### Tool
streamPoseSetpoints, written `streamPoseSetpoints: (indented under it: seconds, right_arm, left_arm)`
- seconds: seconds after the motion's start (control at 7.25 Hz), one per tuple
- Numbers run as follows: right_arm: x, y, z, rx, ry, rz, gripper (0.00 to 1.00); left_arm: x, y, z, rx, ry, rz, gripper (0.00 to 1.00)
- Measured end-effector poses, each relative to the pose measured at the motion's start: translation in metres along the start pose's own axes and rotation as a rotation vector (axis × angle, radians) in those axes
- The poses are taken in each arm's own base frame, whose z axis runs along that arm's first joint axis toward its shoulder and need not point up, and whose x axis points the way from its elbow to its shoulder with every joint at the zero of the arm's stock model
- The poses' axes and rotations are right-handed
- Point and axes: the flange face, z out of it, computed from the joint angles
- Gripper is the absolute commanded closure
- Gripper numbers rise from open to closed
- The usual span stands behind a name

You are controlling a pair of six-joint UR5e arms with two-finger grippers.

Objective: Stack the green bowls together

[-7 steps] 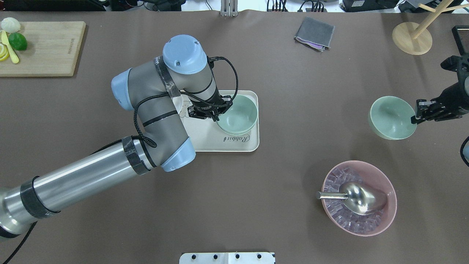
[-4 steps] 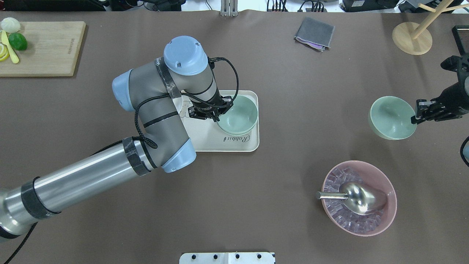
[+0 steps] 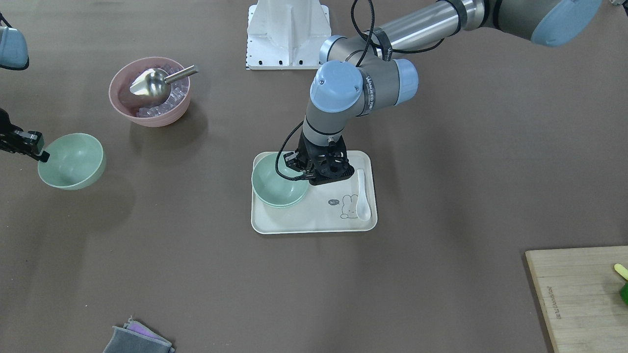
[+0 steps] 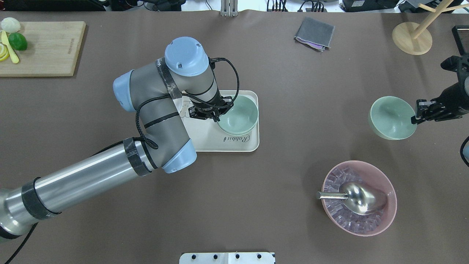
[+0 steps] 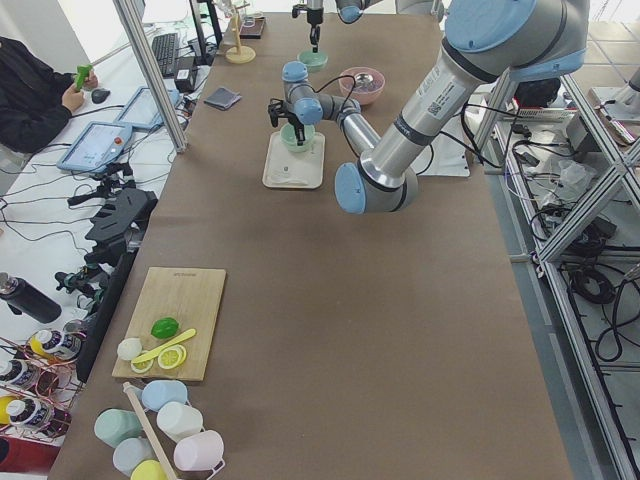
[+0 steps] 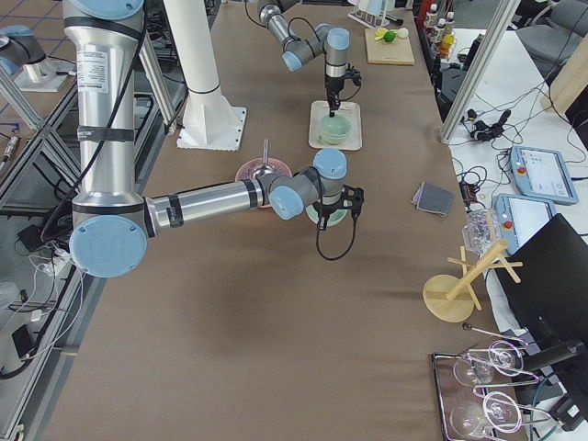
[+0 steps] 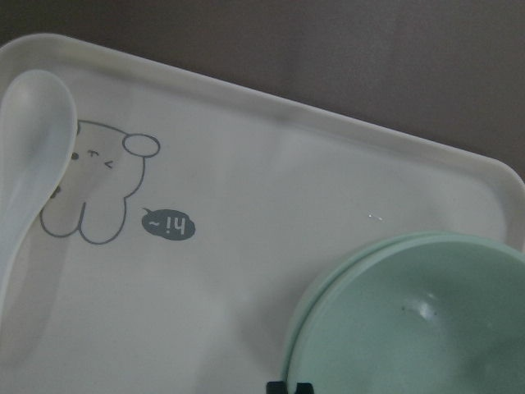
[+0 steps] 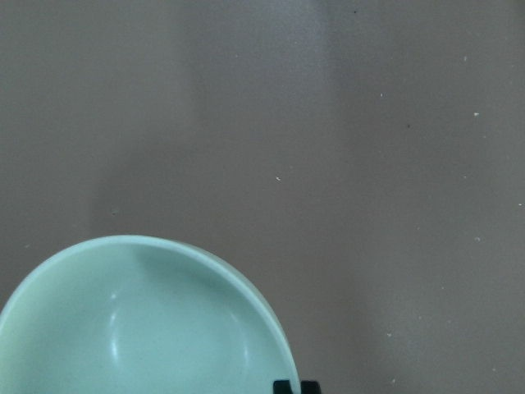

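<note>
Okay: stack (image 4: 239, 114) of two on tray (image 4: 209, 141), left gripper (image 4: 216, 116) pinching its rim. Right gripper (image 4: 416, 119) pinching third bowl (image 4: 390, 117) rim, tilted, well apart. One placement left.

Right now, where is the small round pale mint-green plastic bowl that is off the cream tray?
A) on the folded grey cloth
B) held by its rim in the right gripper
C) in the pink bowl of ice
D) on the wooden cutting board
B: the right gripper pinches the rim of the lone green bowl, which hangs tilted.
</note>
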Motion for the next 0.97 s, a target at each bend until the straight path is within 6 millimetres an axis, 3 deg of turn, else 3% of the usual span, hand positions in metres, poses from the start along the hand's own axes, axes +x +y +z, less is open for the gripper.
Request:
streamPoseSetpoints:
  seconds: [0.14, 0.41, 0.55, 0.69, 0.97]
  right_arm:
    - [0.0, 0.0, 0.0, 0.0, 0.0, 0.0, 1.0]
    - [0.0, 0.0, 0.0, -0.001, 0.001, 0.001, 1.0]
    - [0.001, 0.0, 0.001, -0.001, 0.001, 0.002, 1.0]
    - [0.001, 0.0, 0.001, -0.002, 0.002, 0.002, 1.0]
    - [0.0, -0.001, 0.001, -0.002, -0.001, 0.001, 1.0]
  left_arm:
    - [0.0, 0.0, 0.0, 0.0, 0.002, 0.001, 0.96]
    - [-0.001, 0.0, 0.0, 0.003, 0.016, 0.008, 0.38]
    - [0.0, 0.001, -0.001, 0.003, 0.02, 0.01, 0.14]
    - [0.0, 0.0, -0.002, 0.003, 0.024, 0.013, 0.03]
    - [0.0, -0.004, -0.013, 0.01, 0.036, 0.017, 0.03]
